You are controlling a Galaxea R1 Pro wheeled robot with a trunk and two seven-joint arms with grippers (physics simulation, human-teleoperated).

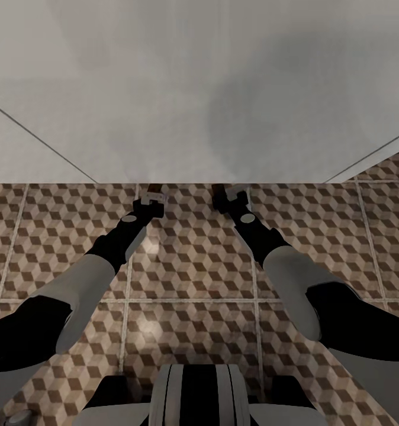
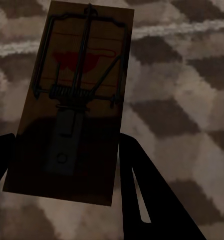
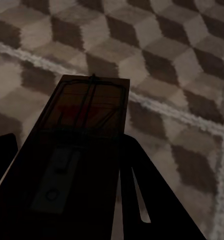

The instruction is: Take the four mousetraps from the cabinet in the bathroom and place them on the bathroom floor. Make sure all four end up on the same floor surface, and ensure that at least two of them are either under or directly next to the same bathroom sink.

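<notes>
Wooden mousetrap [image 2: 72, 100], left: flat board with dark wire, coil spring and red mark, seen in the left wrist view. Its near end sits between the two dark fingers [image 2: 156, 200], which clasp its long edges; the far end juts out past them, above the floor [image 2: 191, 75].

Wooden mousetrap, right [image 3: 82, 130]: same pattern, in shadow, seen in the right wrist view. Near end clamped between the fingers [image 3: 151, 200], far end reaching out over a grout line of the floor.

Left gripper [image 1: 152, 198] and right gripper [image 1: 229, 195]: both arms stretched forward and down, tips at the foot of a white surface [image 1: 164, 89] overhanging the cube-patterned tiles. Whether this is the sink cannot be told.
</notes>
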